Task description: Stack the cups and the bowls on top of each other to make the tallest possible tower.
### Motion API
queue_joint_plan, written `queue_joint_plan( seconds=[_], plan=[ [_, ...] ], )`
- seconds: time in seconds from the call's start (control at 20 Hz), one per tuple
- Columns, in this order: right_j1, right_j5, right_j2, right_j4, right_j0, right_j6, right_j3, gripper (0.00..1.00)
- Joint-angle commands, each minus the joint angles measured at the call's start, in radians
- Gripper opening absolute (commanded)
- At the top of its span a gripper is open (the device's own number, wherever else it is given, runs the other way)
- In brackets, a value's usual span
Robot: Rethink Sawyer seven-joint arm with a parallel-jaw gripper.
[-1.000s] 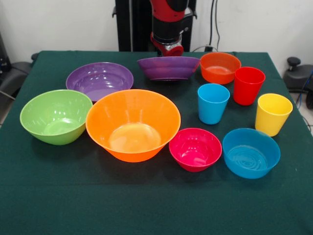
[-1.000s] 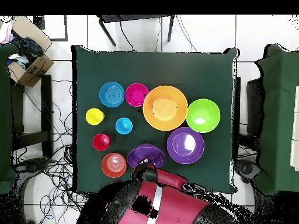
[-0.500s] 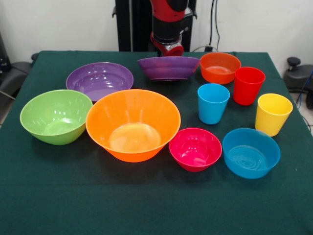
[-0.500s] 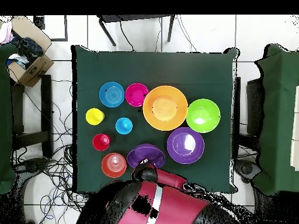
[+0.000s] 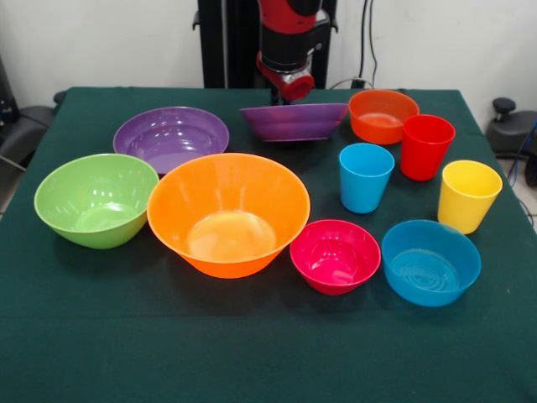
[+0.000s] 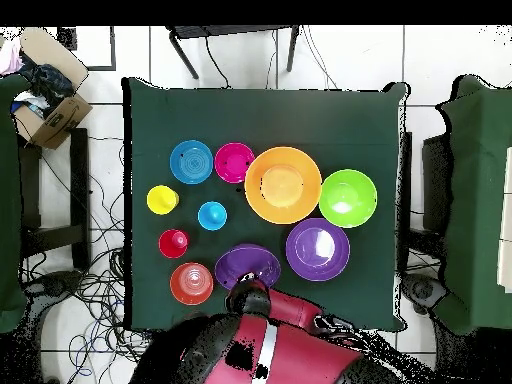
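The gripper sits at the far rim of the rear purple bowl, apparently pinching that rim, though you cannot confirm its fingers. Compared with a second ago, you see this bowl shifted slightly toward the small orange bowl. The lift has not begun; the large orange bowl, the likely base, sits just in front, empty.

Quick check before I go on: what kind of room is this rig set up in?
Most likely a robotics lab or test room. A green-cloth table stands on a pale tiled floor, loose cables trail beside it, and an open cardboard box of odds and ends sits nearby.
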Motion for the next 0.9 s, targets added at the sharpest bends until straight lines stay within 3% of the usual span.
queue_joint_plan(
  seconds=[0.05, 0.9],
  plan=[
    [-0.036, 0.101, 0.093, 0.002, 0.000, 0.042, -0.070, 0.00],
    [-0.083, 0.112, 0.104, -0.007, -0.032, 0.047, -0.049, 0.00]
  ],
)
